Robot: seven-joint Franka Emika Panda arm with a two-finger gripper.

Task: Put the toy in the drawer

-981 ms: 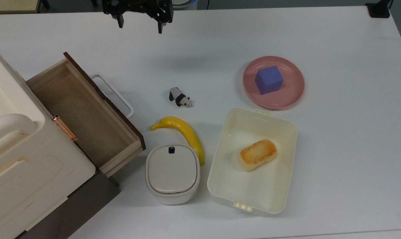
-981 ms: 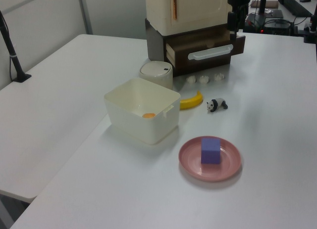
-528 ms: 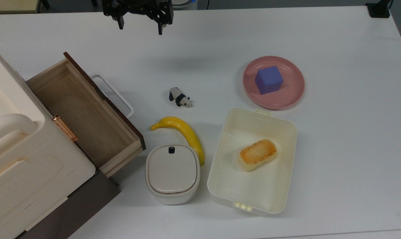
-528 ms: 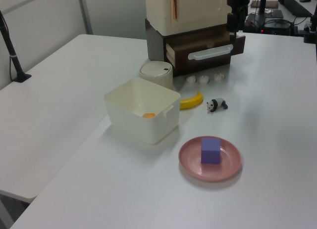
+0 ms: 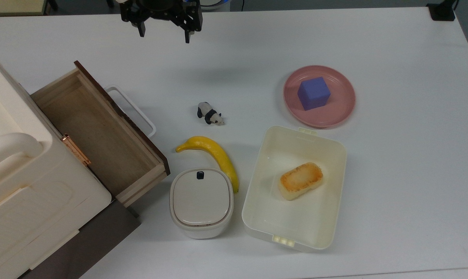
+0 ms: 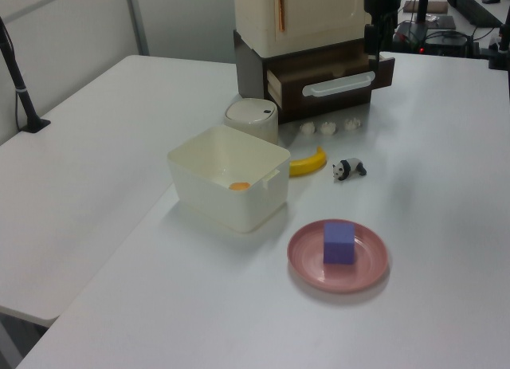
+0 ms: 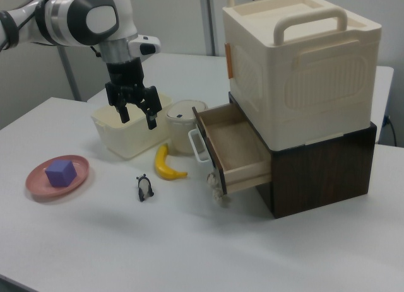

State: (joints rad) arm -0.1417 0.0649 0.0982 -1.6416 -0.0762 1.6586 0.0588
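Toy on the table, drawer open

The gripper (image 5: pixel 164 34) hangs high with jaws wide; the toy (image 5: pixel 210 114) stands beside the drawer (image 5: pixel 98 131).

A black-and-white toy (image 5: pixel 210 114), a yellow banana (image 5: pixel 214 154) and a purple cube (image 5: pixel 314 93) on a pink plate (image 5: pixel 342 104) are being shown on the white counter (image 5: pixel 404 155); the light-wood drawer (image 5: pixel 98 135) is being fronted in dark brown.

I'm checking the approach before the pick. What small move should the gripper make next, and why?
Probably carry the gripper across above the toy, then lower. Its fingers are open and empty, hanging high off the table, while the toy stands free beside the banana and the drawer is already open.
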